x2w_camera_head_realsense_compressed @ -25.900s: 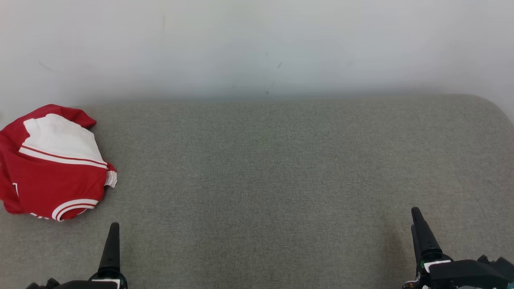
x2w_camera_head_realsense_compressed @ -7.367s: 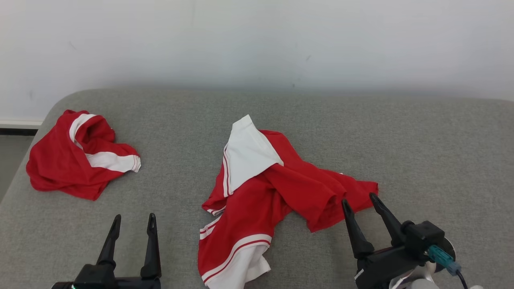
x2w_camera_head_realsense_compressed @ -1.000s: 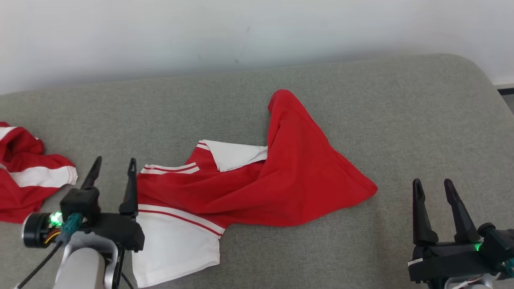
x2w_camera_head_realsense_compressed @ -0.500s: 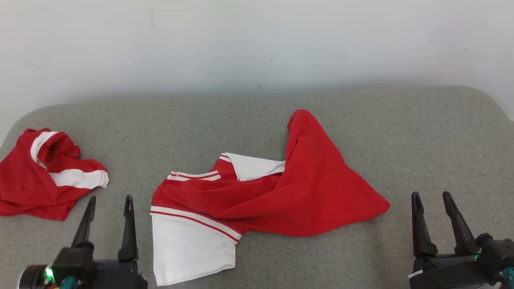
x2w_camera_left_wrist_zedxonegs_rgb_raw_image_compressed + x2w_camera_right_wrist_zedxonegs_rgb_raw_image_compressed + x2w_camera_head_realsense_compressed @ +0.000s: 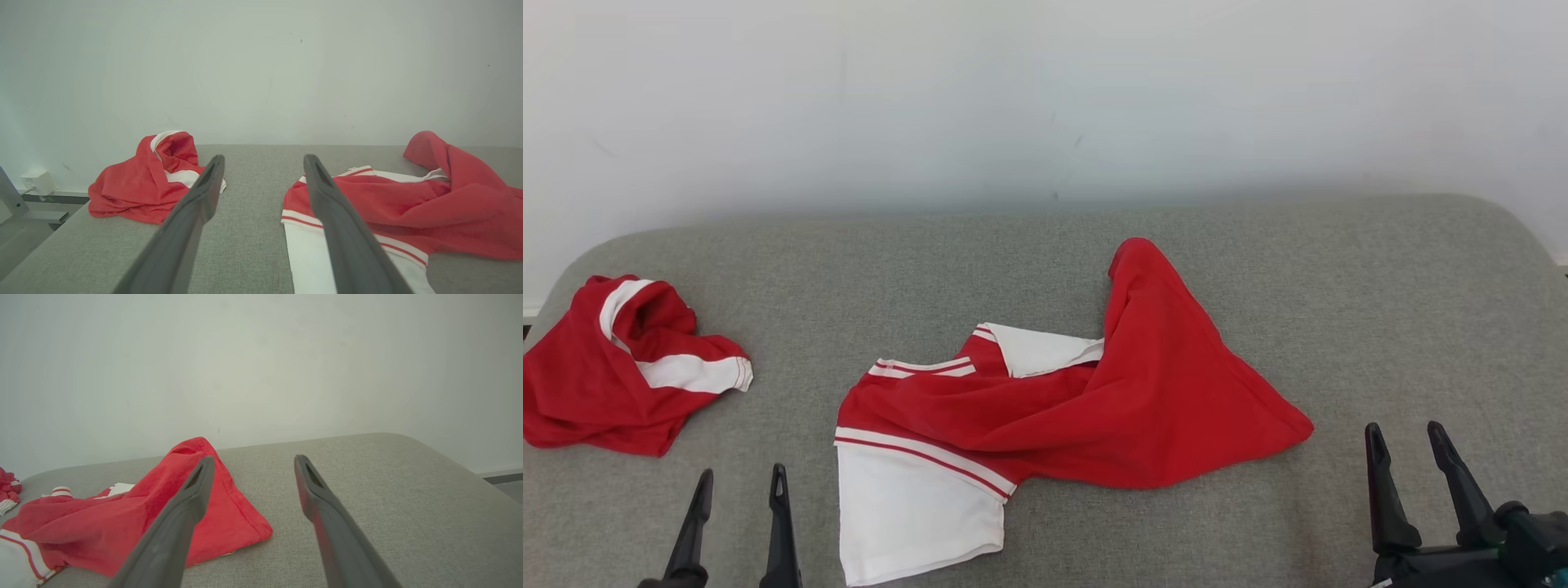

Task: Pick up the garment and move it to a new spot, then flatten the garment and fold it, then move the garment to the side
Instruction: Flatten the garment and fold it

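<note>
- Lying crumpled at the middle of the grey padded surface [image 5: 1380, 310], the red and white garment [image 5: 1143, 408] runs from a white panel at its near left end to a red corner at its right. A red fold rises at its back, toward the pale wall [image 5: 1045, 98].
- The left gripper [image 5: 739, 482] stands at the lower left of the head view. Its two dark fingers are apart with nothing between them, and the tips point toward the wall.
- The garment's white panel lies just to the right of the left gripper, near it, with a strip of bare grey cloth between the two.
- In the left wrist view the right-hand finger [image 5: 335, 212] crosses in front of the garment's striped edge, and bare surface shows between the fingers.
- The right gripper [image 5: 1406, 441] stands at the lower right of the head view, fingers spread and empty.
- The garment's red corner lies ahead and to the left of the right gripper, near it but apart.
- In the right wrist view the red cloth spreads to the left of the fingers and behind the left-hand one, and grey surface shows between them.
- A second red and white garment [image 5: 621, 376] sits bunched at the far left end of the surface, well apart from the first, ahead and to the left of the left gripper.
</note>
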Available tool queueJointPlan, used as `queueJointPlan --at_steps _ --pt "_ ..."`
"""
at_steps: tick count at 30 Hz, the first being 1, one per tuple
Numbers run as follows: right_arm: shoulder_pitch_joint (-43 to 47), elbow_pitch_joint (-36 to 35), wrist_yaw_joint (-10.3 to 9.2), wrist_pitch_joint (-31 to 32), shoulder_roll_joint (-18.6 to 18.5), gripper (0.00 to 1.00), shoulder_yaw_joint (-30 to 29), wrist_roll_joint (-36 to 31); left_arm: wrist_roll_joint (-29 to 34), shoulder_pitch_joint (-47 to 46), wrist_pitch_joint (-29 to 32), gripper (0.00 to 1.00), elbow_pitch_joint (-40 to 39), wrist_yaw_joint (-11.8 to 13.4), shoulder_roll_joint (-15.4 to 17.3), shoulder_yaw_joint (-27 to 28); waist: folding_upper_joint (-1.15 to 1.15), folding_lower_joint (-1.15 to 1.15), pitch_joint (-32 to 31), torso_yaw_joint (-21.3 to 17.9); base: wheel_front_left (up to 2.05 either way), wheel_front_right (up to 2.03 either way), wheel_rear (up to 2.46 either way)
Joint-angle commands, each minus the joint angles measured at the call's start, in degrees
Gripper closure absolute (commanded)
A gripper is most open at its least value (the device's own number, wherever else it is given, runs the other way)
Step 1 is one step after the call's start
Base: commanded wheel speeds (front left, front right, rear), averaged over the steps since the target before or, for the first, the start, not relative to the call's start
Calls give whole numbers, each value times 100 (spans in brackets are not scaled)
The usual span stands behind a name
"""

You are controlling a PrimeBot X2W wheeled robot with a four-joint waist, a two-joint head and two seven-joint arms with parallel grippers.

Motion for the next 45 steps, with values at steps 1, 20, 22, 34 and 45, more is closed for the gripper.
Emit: queueJointPlan --at_steps 1,20,22,34,45 --pt "52 -3 -15 -2 -7 0 -25 14 1 87 -19 0 -50 24 -22 25 0 1 -3 -3 0 0 0" --pt "-546 625 -15 72 -273 0 295 -10 79 -452 -18 0 1093 -312 -122 -552 0 1 329 32 0 0 0" --pt "-738 869 -15 72 -334 0 372 3 78 -575 -19 0 1423 -339 -129 -628 0 1 412 31 0 0 0" --pt "-1830 2869 -15 13 -321 0 631 -83 -2 -1000 -19 0 2511 -356 -190 -704 0 1 793 209 0 0 0" --pt "-2466 4034 -15 -9 -229 0 768 195 -169 -1016 -19 0 2814 -388 -241 -912 0 1 880 368 0 0 0"
